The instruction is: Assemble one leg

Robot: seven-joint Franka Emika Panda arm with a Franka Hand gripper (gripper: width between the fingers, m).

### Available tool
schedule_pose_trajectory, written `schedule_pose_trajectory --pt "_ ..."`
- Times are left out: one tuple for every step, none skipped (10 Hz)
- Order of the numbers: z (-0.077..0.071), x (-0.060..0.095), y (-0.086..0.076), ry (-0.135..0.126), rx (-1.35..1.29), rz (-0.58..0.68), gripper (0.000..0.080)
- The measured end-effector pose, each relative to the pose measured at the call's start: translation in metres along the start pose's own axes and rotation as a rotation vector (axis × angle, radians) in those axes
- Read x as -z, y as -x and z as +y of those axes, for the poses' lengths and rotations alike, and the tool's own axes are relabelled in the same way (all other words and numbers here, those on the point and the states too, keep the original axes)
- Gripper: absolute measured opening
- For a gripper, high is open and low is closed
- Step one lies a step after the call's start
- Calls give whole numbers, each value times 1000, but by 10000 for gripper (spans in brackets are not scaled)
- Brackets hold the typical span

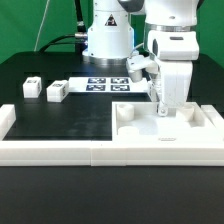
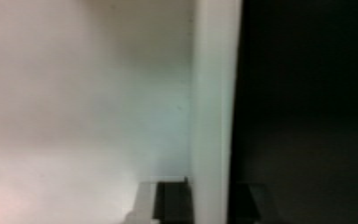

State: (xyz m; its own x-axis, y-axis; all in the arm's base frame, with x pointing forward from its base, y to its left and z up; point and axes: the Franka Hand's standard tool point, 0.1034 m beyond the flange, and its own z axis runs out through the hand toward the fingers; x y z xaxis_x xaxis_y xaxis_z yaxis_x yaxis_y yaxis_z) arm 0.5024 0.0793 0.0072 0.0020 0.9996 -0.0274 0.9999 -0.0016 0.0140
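Observation:
Two small white legs with marker tags lie on the black table at the exterior view's left, one (image 1: 30, 87) further left than the other (image 1: 56, 92). Neither shows in the wrist view. My gripper (image 1: 160, 108) points straight down at the exterior view's right, far from both legs, over the large flat white panel (image 1: 150, 128). In the wrist view the gripper (image 2: 211, 192) has its dark fingers (image 2: 172, 205) on either side of the panel's thin white edge (image 2: 215, 100), closed against it. The panel's flat face (image 2: 87, 100) fills one side and the black table the other.
A low white fence (image 1: 60, 150) runs along the table's front and up both sides, and the panel lies against it at the right. The marker board (image 1: 105, 85) lies at the back middle, in front of the robot's base (image 1: 108, 40).

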Motion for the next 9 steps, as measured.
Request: schedule_pose_trajectory --pt "0 0 0 0 0 0 65" --pt "0 0 0 0 1 0 65" --pt "0 0 0 0 1 0 236" --pt "0 0 0 0 1 0 236" --pt "0 0 0 0 1 0 437" --pt "0 0 0 0 1 0 565" --pt "0 0 0 0 1 0 565" --pt "0 0 0 -1 1 0 632" --pt "0 0 0 -1 1 0 646"
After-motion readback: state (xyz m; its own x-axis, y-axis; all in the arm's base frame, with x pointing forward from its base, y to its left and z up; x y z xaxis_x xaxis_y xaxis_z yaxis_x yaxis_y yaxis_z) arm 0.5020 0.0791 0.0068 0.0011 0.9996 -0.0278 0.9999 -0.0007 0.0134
